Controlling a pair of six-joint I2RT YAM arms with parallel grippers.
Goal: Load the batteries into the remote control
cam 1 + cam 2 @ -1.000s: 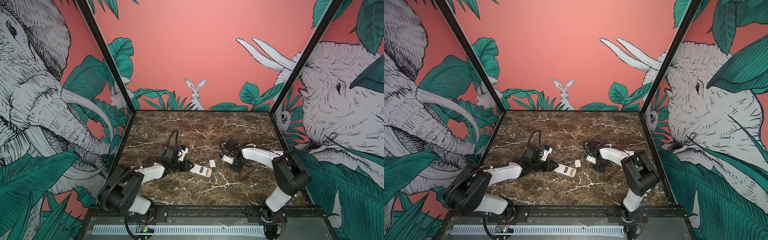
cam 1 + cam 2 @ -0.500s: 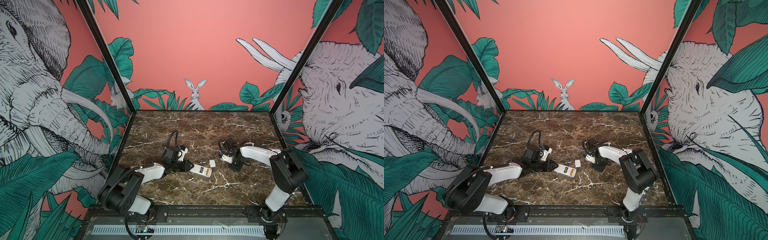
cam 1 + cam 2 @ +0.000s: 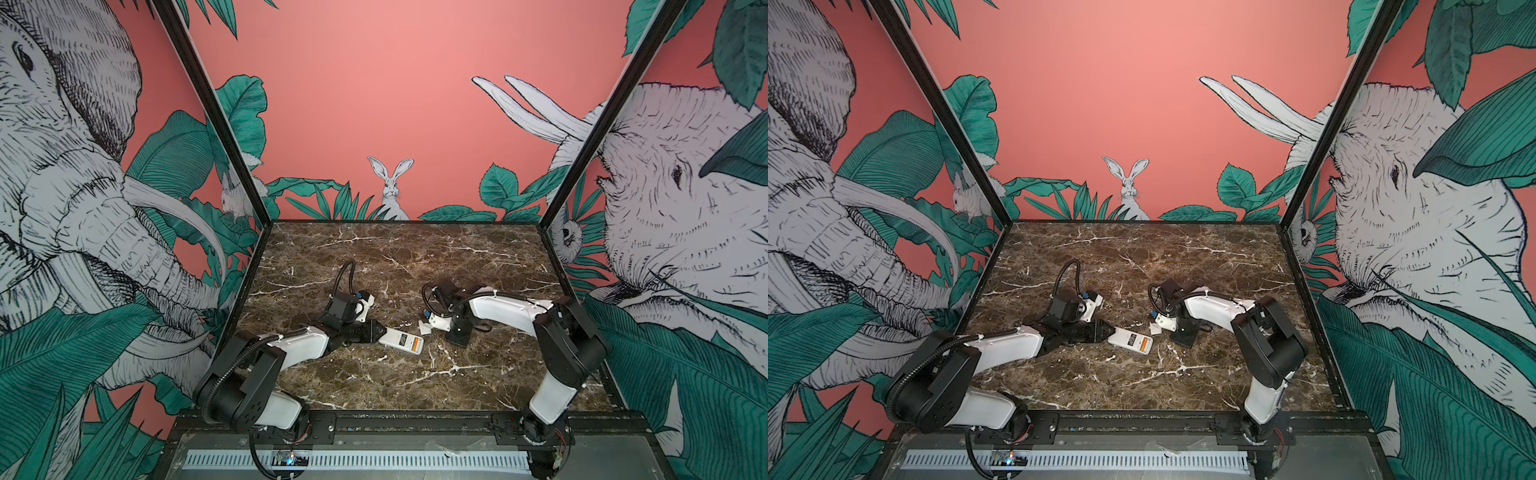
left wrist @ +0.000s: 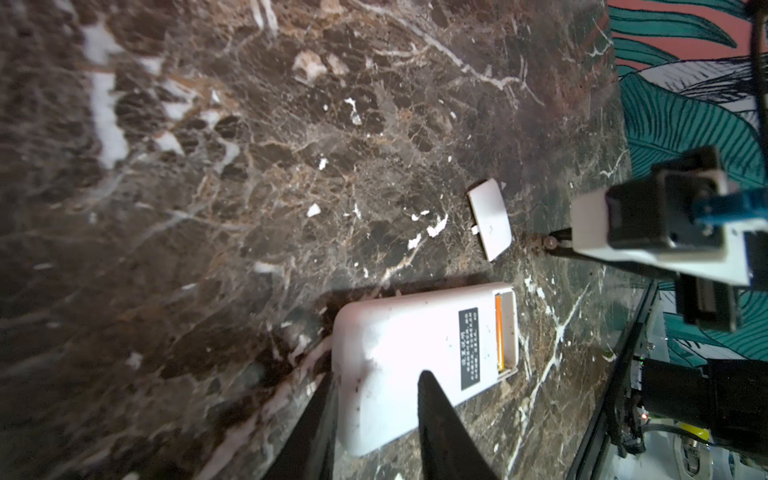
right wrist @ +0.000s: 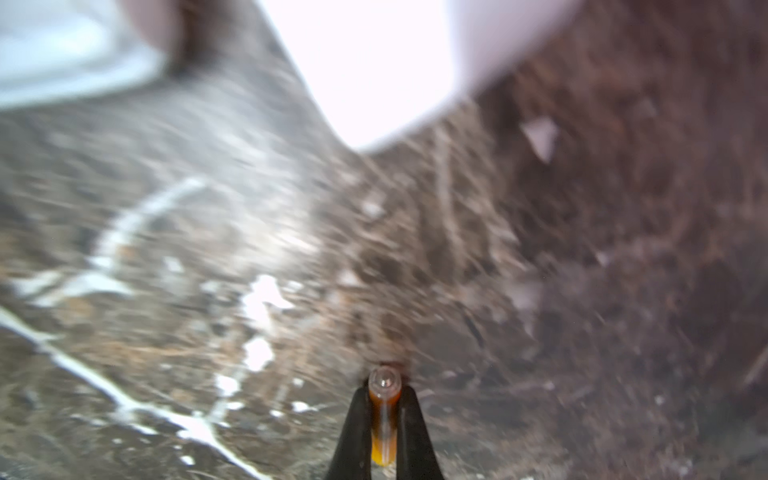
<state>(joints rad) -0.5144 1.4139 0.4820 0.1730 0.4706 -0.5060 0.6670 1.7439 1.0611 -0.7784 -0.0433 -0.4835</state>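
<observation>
**Loading the second cell: pick-up stage.** The right hand (image 5: 384, 395) is pinching the second battery (image 5: 383, 419) between its two dark fingers, which are standing almost together on the thin orange cylinder. The battery's metal cap is projecting just past the fingertips, low over the tabletop (image 5: 208, 249); whether it is touching cannot be told. The left hand (image 4: 378, 386) is clamping the near end of the remote control (image 4: 415, 332), with one finger across the white back and the other at its edge. This is pinning the remote label-side up on the tabletop. At the end farthest from this hand, the open compartment is showing the first battery (image 4: 500, 328) lying in place, with a vacant slot apparently beside it. The detached cover (image 4: 490, 218) is lying just beyond the remote, between the two hands. The next move is calling for lifting the held battery, carrying it to the compartment, aligning it parallel to the seated one, and pressing it in against the left hand's hold.
</observation>
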